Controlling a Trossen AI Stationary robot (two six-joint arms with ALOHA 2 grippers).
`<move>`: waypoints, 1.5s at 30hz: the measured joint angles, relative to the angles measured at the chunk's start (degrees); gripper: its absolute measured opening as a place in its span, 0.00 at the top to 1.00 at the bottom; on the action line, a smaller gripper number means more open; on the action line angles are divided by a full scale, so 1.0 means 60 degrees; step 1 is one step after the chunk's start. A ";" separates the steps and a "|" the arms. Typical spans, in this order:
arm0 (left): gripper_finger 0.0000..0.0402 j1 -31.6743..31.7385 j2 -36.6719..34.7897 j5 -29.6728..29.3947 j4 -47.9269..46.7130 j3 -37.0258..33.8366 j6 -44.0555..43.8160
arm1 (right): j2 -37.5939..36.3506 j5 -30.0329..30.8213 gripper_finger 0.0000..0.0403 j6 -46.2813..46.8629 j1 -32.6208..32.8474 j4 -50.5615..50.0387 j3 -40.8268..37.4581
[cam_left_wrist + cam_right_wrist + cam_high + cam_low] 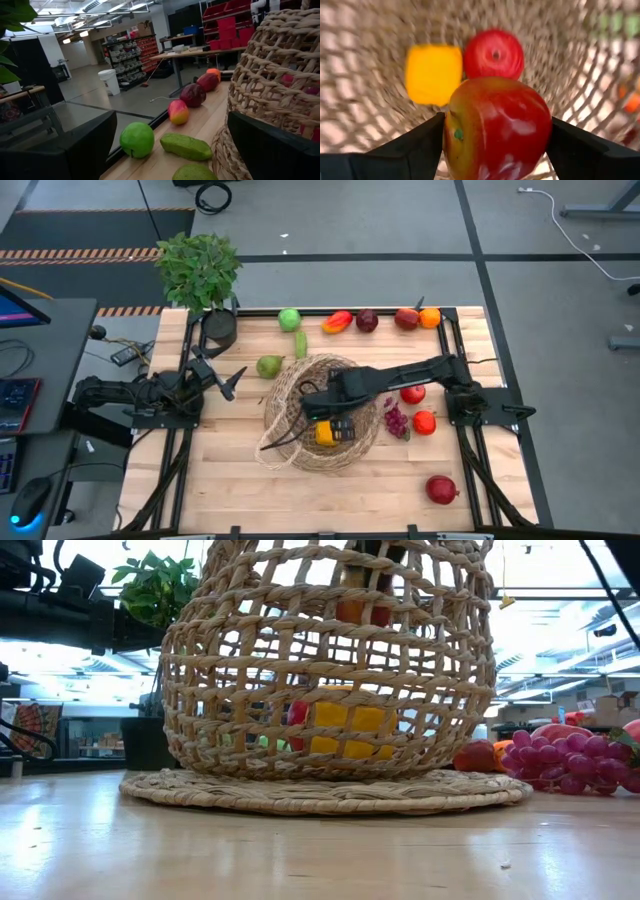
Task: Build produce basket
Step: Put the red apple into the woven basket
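The basket stands mid-table, a tan woven bowl with an open weave. On its bottom lie a yellow piece and a red apple. My right gripper reaches down into the basket, shut on a red-and-yellow fruit, which also shows through the weave in the low view. More produce lies on the table around the basket. My left gripper waits open at the table's left, beside the basket, with nothing between its fingers. My right gripper pinches the red-and-yellow fruit between its two fingers, one on each opposite side. The fingers come from above and point down into the basket. The fruit hangs clear above the yellow piece and the red apple on the basket's bottom.
Along the far edge lie a green apple, a mango, a dark red fruit, a red apple and an orange. A pear lies left of the basket, grapes right of it. A potted plant stands at the far left.
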 joint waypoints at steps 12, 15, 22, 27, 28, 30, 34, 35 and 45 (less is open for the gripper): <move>0.03 0.0000 0.0000 -0.0001 0.0007 0.0000 0.0000 | 0.1133 -0.0933 0.23 -0.0857 -0.0651 -0.0589 -0.0065; 0.03 0.0003 0.0000 -0.0001 0.0007 0.0000 0.0003 | 0.1132 -0.0947 0.23 -0.0873 -0.0786 -0.0585 -0.0146; 0.03 0.0000 0.0000 -0.0001 0.0011 0.0000 0.0000 | 0.1085 -0.1306 0.23 -0.0698 -0.0999 -0.0311 -0.0146; 0.03 0.0003 0.0000 -0.0003 0.0011 0.0000 0.0000 | 0.0692 -0.0887 0.23 -0.0847 -0.0906 0.0590 -0.0211; 0.03 0.0004 0.0000 -0.0001 0.0011 0.0000 -0.0004 | 0.0604 -0.0750 0.23 -0.0865 -0.0900 0.0652 -0.0373; 0.03 0.0000 0.0000 -0.0001 0.0011 0.0000 0.0000 | 0.0362 -0.0712 0.23 -0.0881 -0.0898 0.0793 -0.0956; 0.03 0.0001 0.0000 -0.0002 0.0011 0.0000 0.0000 | -0.0506 -0.0708 0.23 -0.0714 -0.0900 0.1564 -0.2531; 0.03 0.0003 0.0000 -0.0001 0.0011 0.0000 0.0000 | -0.0732 -0.0708 0.23 -0.0657 -0.0900 0.1761 -0.2878; 0.03 0.0004 0.0000 -0.0004 0.0011 0.0000 0.0000 | -0.1229 -0.1781 0.17 -0.0468 -0.0908 0.2185 -0.3980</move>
